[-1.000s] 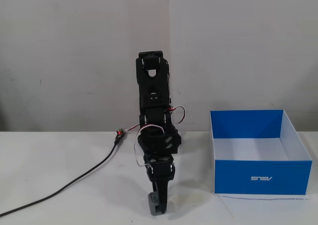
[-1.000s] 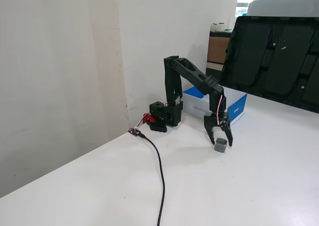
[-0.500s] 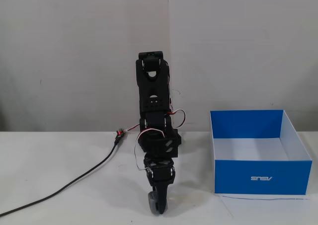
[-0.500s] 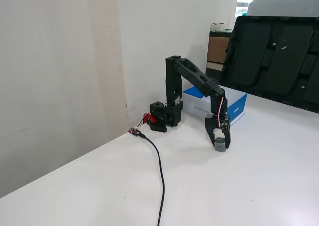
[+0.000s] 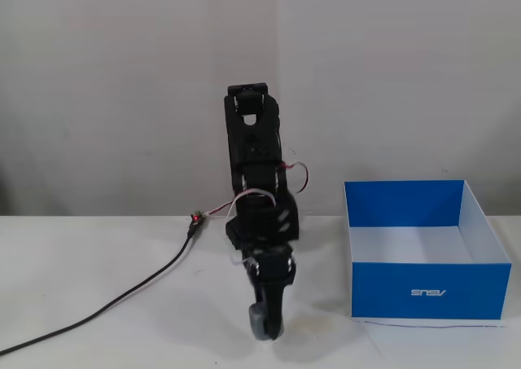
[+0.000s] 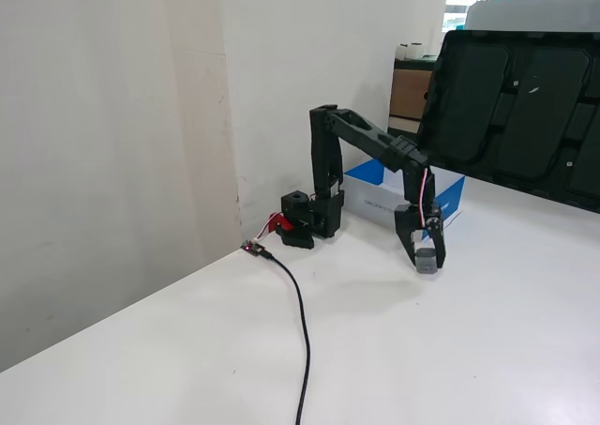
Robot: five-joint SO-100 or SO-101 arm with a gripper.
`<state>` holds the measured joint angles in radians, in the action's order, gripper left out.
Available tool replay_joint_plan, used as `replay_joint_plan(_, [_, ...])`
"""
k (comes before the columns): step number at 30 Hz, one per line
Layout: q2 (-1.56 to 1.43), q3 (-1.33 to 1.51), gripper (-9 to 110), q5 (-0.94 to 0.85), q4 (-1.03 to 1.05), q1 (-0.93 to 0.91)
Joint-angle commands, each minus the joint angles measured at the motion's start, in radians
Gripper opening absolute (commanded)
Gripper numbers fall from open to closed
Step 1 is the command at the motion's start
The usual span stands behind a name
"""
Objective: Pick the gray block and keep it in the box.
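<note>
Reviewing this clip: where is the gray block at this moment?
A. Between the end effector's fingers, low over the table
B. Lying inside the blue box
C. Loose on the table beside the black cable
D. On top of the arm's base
A: the gray block sits clamped in the end effector just above the table, outside the box; the other fixed view shows the same grip.

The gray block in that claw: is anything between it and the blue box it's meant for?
Nothing visible. The gripper is closed around the gray block just above the table, and in a fixed view only bare white tabletop lies between it and the open-topped blue box.
</note>
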<state>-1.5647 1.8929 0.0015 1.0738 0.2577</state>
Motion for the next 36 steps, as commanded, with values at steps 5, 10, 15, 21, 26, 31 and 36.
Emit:
replay_joint_plan(5, [-0.172,-0.339,8,-0.031,0.227,0.117])
replay_joint_plan(10, [-0.229,-0.411,8,-0.034,0.304,0.258])
replay_joint_plan(15, [-0.255,-0.41,8,-0.035,0.347,0.448])
replay_joint_plan(21, [-0.301,-0.339,8,-0.018,0.341,0.653])
replay_joint_plan(26, [-0.316,-0.288,8,0.002,0.314,0.796])
replay_joint_plan(31, [-0.316,-0.229,9,0.029,0.267,0.922])
replay_joint_plan(36, [-0.311,-0.172,9,0.041,0.218,1.02])
